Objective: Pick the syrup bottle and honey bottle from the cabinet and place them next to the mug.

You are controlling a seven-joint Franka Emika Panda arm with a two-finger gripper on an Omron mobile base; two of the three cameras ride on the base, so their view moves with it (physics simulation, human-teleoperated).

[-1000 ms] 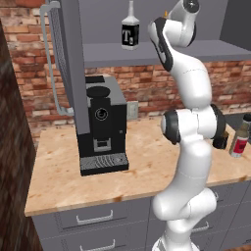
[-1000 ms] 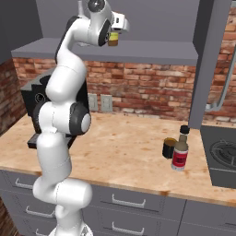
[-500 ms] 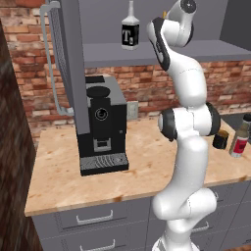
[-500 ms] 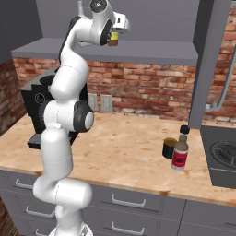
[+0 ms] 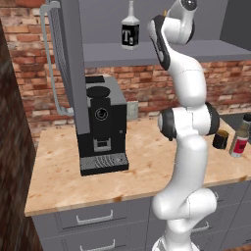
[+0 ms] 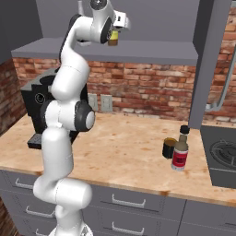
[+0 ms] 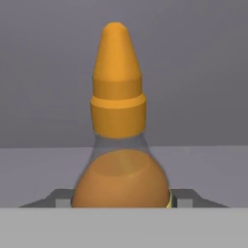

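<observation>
The white arm is reaching up into the plain grey wall cabinet (image 6: 138, 50), with its two-finger gripper (image 6: 113, 38) sitting at a small amber-yellow honey bottle (image 6: 113, 39) on the flat grey shelf. In the hand view the honey bottle (image 7: 118, 145) is standing upright right in front of the camera, its orange pointed cap at the top and its rounded amber body between the dark finger tips (image 7: 59, 201), one on each side and right against it. The jaws are looking closed on the bottle, which is sitting on the shelf.

Further along the same shelf, well apart from the gripper, a black bottle with a white "T" label (image 5: 130, 30) is standing upright.

Down on the tan wooden counter (image 6: 124, 156), the tall slim brownish syrup bottle with the red label (image 6: 180, 152) is standing upright just beside the small squat black mug with a tan-gold top (image 6: 169, 148); from the right base view they appear to be touching or nearly so. From the left base view the same syrup bottle (image 5: 239, 139) and mug (image 5: 221, 140) are sitting near the counter's right end.

A big black coffee machine (image 5: 101, 126) is standing on the counter against the red brick wall (image 6: 152, 87), and grey drawers with handles (image 6: 138, 203) are running below the counter.
</observation>
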